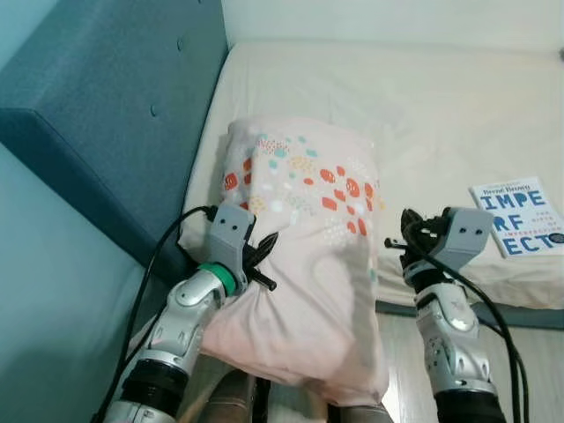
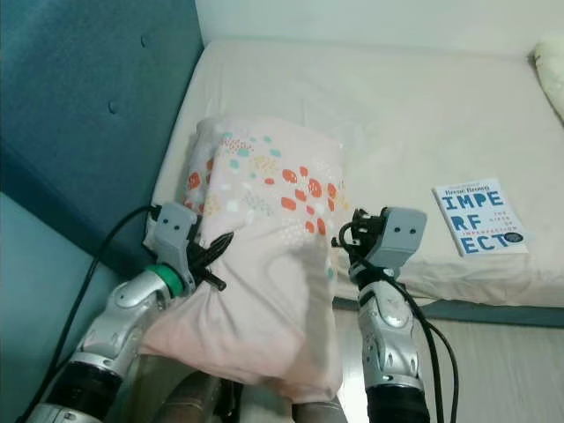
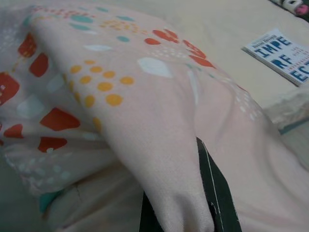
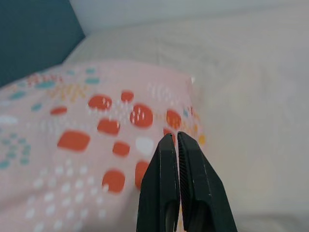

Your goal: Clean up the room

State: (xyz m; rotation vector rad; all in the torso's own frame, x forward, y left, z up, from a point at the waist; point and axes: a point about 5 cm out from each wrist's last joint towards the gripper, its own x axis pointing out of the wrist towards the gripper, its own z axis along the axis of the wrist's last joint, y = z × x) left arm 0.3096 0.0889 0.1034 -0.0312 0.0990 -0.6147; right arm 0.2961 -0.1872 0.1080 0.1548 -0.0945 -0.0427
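Note:
A pink pillow (image 1: 300, 229) with orange and teal spots lies at the near corner of the bed, its lower end hanging over the mattress edge. My left gripper (image 1: 264, 264) is shut on a fold of the pillow's fabric at its left side; in the left wrist view the cloth (image 3: 120, 96) drapes over the black fingers (image 3: 217, 193). My right gripper (image 1: 407, 233) is shut with nothing between its fingers, just off the pillow's right side; its closed tips (image 4: 177, 137) point over the spotted cover (image 4: 96, 145).
The cream mattress (image 1: 423, 97) stretches away behind the pillow. A padded blue headboard (image 1: 115, 97) rises on the left. A white book (image 1: 520, 216) with blue letters lies near the bed's front edge on the right. Wooden floor (image 1: 529, 361) lies below it.

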